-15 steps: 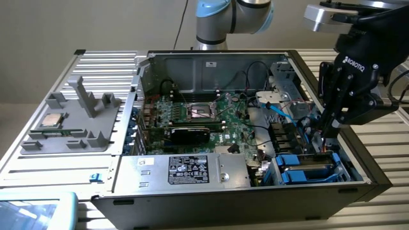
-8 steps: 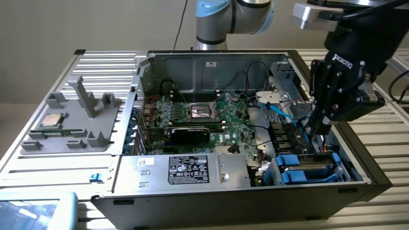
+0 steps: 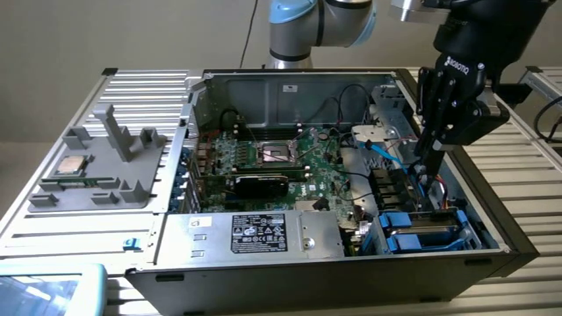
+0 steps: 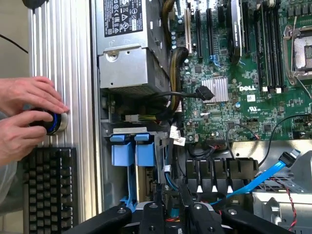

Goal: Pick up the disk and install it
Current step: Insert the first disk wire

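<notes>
Now the gripper [image 3: 425, 179] is low inside the computer case [image 3: 263, 85], at the exterior view's right, just above the bay [image 3: 386, 240] where the disk [image 3: 424, 232] in its blue carrier sits near the front. I cannot tell if the fingers hold anything. The install step looks nearly done; next needs a gentle, straight move.

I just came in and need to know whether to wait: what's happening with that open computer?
The robot arm has its gripper lowered inside the open computer case, over the drive bay at the exterior view's right. Blue drive carriers sit in that bay just below the fingers. In the wrist view, a person's hands rest on a round knob beside a keyboard, outside the case.
</notes>
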Motion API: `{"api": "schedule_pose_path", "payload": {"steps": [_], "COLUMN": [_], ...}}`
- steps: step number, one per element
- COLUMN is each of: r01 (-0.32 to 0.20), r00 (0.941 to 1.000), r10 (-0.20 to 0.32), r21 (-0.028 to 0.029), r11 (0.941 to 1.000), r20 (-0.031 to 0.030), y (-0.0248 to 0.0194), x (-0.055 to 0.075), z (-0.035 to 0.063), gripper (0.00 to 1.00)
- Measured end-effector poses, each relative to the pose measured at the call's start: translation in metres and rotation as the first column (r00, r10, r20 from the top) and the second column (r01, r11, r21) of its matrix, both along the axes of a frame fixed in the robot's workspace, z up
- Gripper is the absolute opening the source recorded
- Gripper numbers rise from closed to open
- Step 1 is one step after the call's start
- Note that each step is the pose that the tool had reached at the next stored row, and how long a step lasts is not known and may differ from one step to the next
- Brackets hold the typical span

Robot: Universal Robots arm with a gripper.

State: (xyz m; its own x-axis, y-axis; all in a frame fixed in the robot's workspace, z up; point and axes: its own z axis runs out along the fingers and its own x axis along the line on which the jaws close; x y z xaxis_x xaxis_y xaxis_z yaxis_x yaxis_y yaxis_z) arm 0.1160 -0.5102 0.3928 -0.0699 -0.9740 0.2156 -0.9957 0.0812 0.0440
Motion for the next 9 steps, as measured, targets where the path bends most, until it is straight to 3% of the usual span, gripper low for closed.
{"api": "schedule_pose_path", "payload": {"steps": [6,9], "r01": [0.002,0.002], "r00": [1.0000,1.0000], "r10": [-0.002,-0.002], "r21": [-0.0077,-0.0086], "r11": [1.0000,1.0000], "r20": [-0.0061,-0.0096], "y": [0.0001,0.0002], "x": [0.0026,0.0052], "z": [-0.0018,-0.0029], "gripper": [0.25,0.25]}}
